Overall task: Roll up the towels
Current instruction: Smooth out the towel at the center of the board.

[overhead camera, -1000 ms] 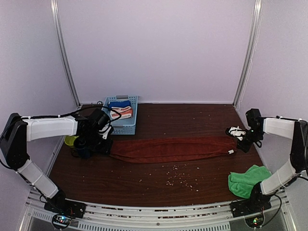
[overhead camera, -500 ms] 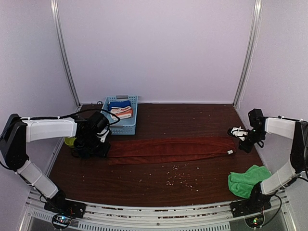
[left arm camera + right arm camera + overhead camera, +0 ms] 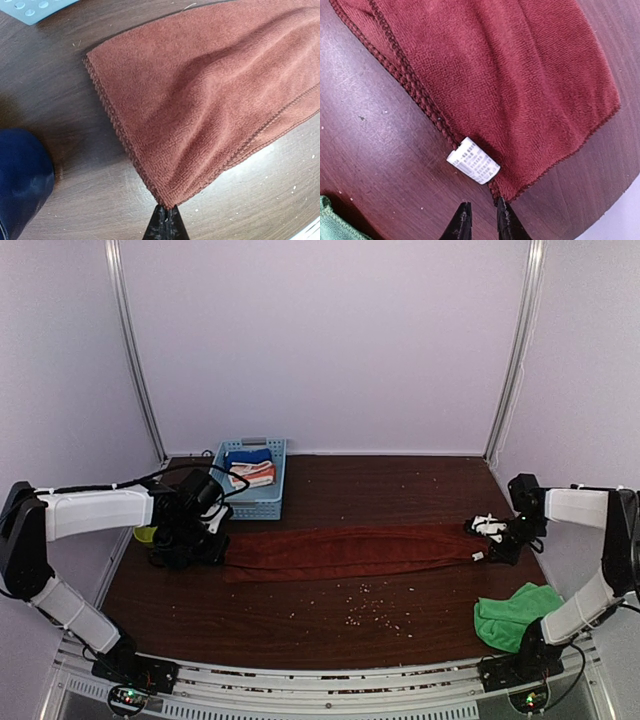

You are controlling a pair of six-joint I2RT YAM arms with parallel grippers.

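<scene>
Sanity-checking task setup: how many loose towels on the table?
2: rust towel stretched across the middle; green towel crumpled at near-right corner. Folded cloths in the basket not counted.

Two towels (image 3: pixel 350 550), one basket (image 3: pixel 262 506)

White arm links (image 3: pixel 100 510), black joints (image 3: pixel 188 512), trailing black cables (image 3: pixel 150 478)

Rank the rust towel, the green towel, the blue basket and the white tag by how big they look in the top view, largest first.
1. rust towel, stretched long across the table.
2 and 3. blue basket and green towel look about alike. The towel is bunched and nearer the camera, so I leave them unranked.
4. white tag.
</scene>
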